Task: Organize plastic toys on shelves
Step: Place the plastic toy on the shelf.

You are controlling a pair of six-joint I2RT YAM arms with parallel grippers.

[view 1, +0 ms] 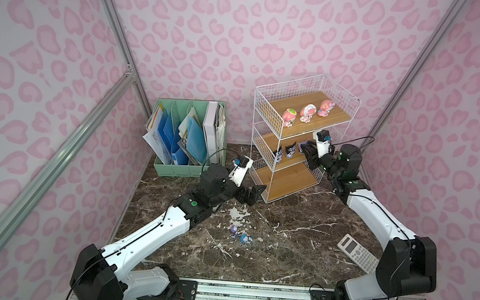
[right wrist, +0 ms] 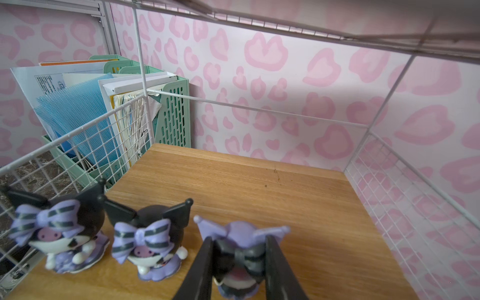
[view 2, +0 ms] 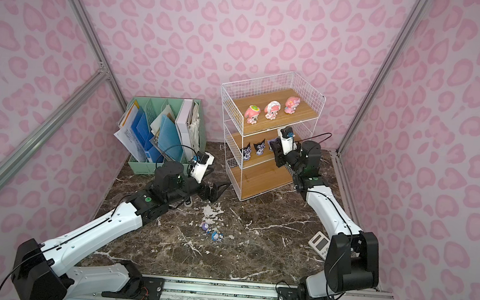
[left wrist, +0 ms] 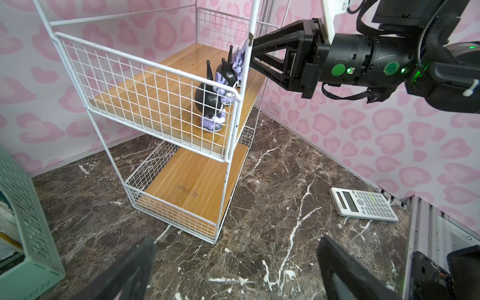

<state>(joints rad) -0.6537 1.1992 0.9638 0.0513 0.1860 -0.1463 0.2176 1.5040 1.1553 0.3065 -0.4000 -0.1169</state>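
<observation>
Held toy (right wrist: pixel 237 281): black figure with a purple cap, pinched at the head between your right fingers (right wrist: pixel 200 270), at the front of the middle board (right wrist: pixel 259 187) of the rack (view 1: pixel 269 105). Cannot tell whether its base touches the wood. Two black toys (right wrist: pixel 148 241) stand in a row just beside it, toward the wire side panel. Three pink toys (view 1: pixel 305 112) stand on the top board. The bottom board (view 1: pixel 286 181) is bare. Tiny toys (view 1: pixel 244 239) lie on the counter (view 1: pixel 298 250), well apart from the rack. Your left fingers (left wrist: pixel 342 270) are spread wide and empty, above the counter near the rack's front corner.

Risks, as I judge them:
- Let go before the base sits flat, and the heavy head may tip the toy off the open front.
- Spread too far, and a finger may clip the neighbour's ear and topple it.
- Draw back too high, and you may snag the tier wire overhead.
</observation>
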